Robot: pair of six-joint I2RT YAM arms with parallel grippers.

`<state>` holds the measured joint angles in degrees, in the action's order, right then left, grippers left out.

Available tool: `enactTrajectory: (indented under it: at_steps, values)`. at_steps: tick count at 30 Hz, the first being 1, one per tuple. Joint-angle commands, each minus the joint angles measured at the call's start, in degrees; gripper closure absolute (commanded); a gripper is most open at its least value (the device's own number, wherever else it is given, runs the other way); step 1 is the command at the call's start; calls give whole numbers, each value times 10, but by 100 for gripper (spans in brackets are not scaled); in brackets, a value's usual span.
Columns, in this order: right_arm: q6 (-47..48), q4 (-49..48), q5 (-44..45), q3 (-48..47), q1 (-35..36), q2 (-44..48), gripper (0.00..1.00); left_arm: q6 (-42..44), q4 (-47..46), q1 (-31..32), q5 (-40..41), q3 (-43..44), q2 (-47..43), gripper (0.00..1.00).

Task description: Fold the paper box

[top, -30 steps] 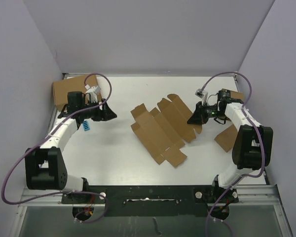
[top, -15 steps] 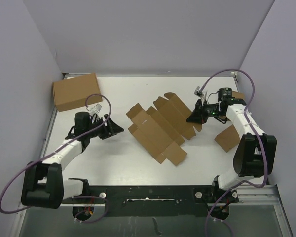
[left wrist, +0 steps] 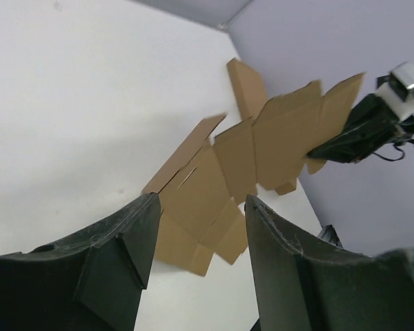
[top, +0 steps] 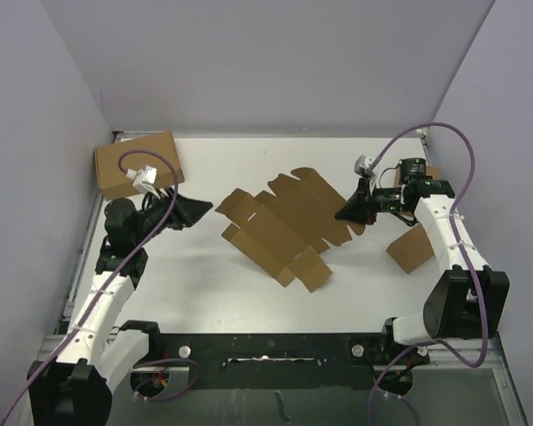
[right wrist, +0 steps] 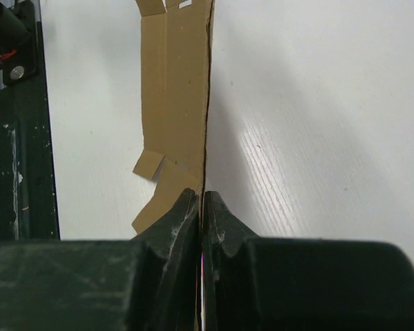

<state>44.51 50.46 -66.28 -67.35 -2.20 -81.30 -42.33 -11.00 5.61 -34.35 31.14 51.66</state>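
Unfolded paper box (top: 275, 229), long axis diagonal, right edge in right tool (top: 343, 216)

Our left arm (top: 102, 291) and right arm (top: 446, 232) are white links with chunky black joints (top: 120, 222), black bases (top: 462, 306) and dark jaws. Each drags a looping purple cable (top: 435, 125) with a little white plug (top: 144, 177).
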Motion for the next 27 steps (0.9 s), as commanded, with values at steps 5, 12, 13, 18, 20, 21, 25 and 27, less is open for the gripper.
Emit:
enactTrajectory:
  at_steps: [5,12,13,18,20,21,25,27]
  values:
    - [-54,14,-94,-62,0,29,100,-31,-28,12,-112,136,22,51]
    - [-159,53,-176,-131,-4,-24,100,-68,-60,223,113,83,1,35]
    - [-166,66,-193,-144,-3,-33,100,-63,-68,252,150,77,2,31]
    - [-241,53,-256,-153,5,-48,100,-41,-145,352,271,78,55,18]
    - [-295,3,-273,-139,11,-42,100,-36,-161,362,282,95,88,17]
    - [-318,-16,-275,-132,14,-38,100,-37,-178,363,282,100,104,17]
    - [-380,-67,-280,-119,26,-20,100,-39,-239,366,279,115,159,16]
    - [-402,-82,-284,-117,30,-13,100,-38,-260,367,277,119,177,15]
